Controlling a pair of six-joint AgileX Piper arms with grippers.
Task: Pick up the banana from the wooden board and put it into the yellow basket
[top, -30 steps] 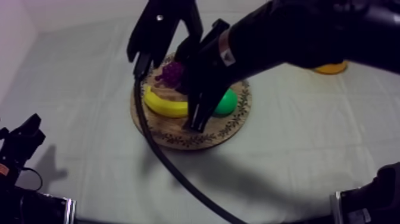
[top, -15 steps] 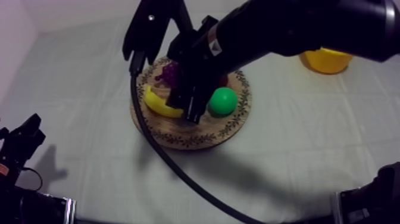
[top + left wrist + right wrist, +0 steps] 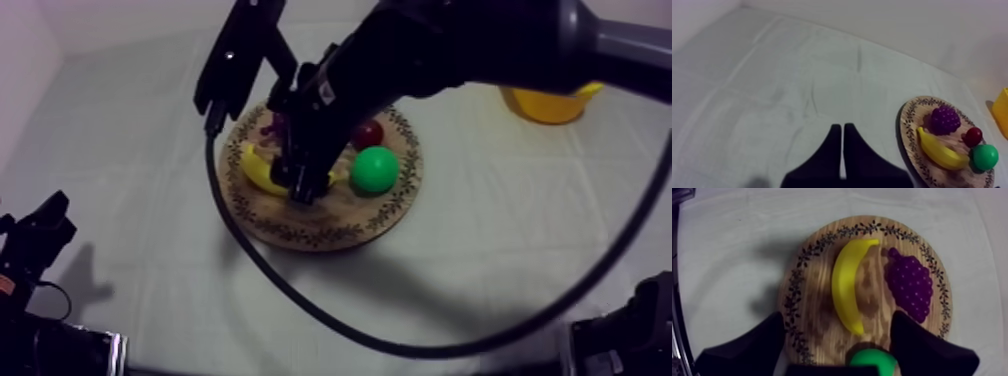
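Hanging over the banana [image 3: 847, 285] on the wooden board [image 3: 807, 273], the right gripper [image 3: 837, 322] spreads its fingers [image 3: 762, 338] wide, seemingly to close across it. The left gripper [image 3: 841, 131] sits idle over the table [image 3: 772, 75], fingers pressed together.

Looks like a robot lab test bench. Evidence: the desk [image 3: 500, 270] is fully draped in a plain, creased grey-white cloth, with a bare pale wall [image 3: 897, 20] behind it. Two black robot arms work the desk: the right arm [image 3: 450, 50] reaches in over it, the left arm [image 3: 40, 345] sits low at the edge. Props on the cloth: a wooden board [image 3: 330, 235] with a patterned rim, carrying plastic toy fruit (banana [image 3: 847, 283], grapes [image 3: 911, 285]), and a yellow basket [image 3: 545, 103] off to the side.
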